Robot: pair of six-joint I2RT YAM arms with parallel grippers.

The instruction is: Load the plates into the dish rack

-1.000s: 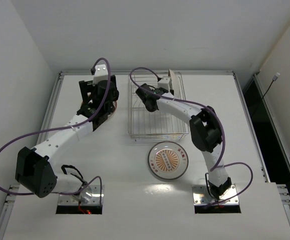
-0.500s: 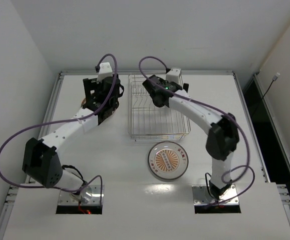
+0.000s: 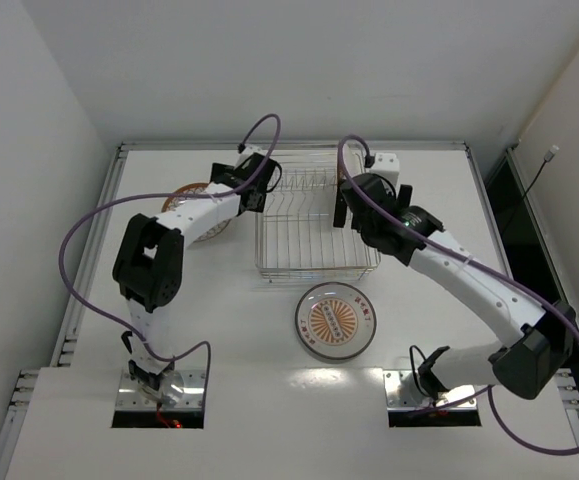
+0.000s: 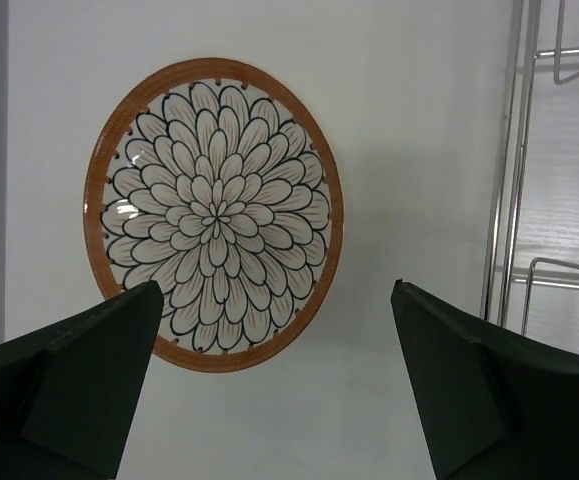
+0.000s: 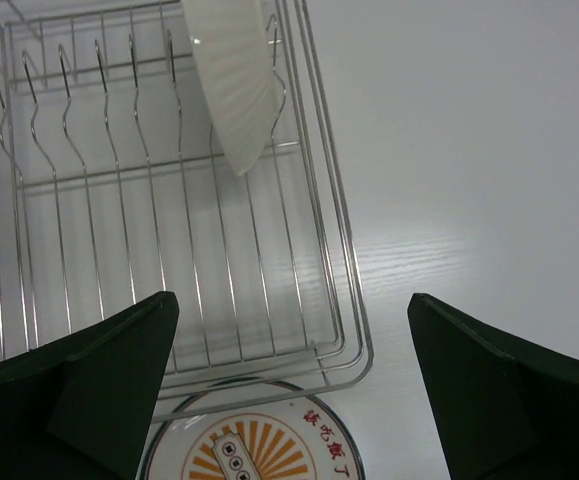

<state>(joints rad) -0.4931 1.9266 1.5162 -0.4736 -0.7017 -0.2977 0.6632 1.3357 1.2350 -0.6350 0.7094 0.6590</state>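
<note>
**One plate racked, two left on the table; both claws spread and empty**

Seen from above, the dish rack (image 3: 317,225) sits at the middle of the white table (image 3: 449,200). By the look of it, the task is about a third done. One plate (image 5: 231,80) stands on edge at the rack's 1 o'clock corner, seen from the right wrist with its pale back showing. The other tines (image 5: 136,75) in the row hold nothing.

Two plates lie flat outside the rack. The sunburst plate (image 3: 336,320) is at the rack's 6 o'clock, its rim just beside the near wire edge. The flower-patterned plate (image 4: 212,212) is at the rack's 9 o'clock, close to the left wire wall and partly under the left arm in the overhead view.

The left claw (image 4: 276,300) hangs over the flower plate with its fingers spread wide, holding nothing. The right claw (image 5: 291,310) is also spread wide and empty, above the rack's near right part.

For room to move, bare table lies open at the rack's 3 o'clock. The flower plate offers little clearance on the side facing the rack. The sunburst plate has open table at its 3, 6 and 9 o'clock.
</note>
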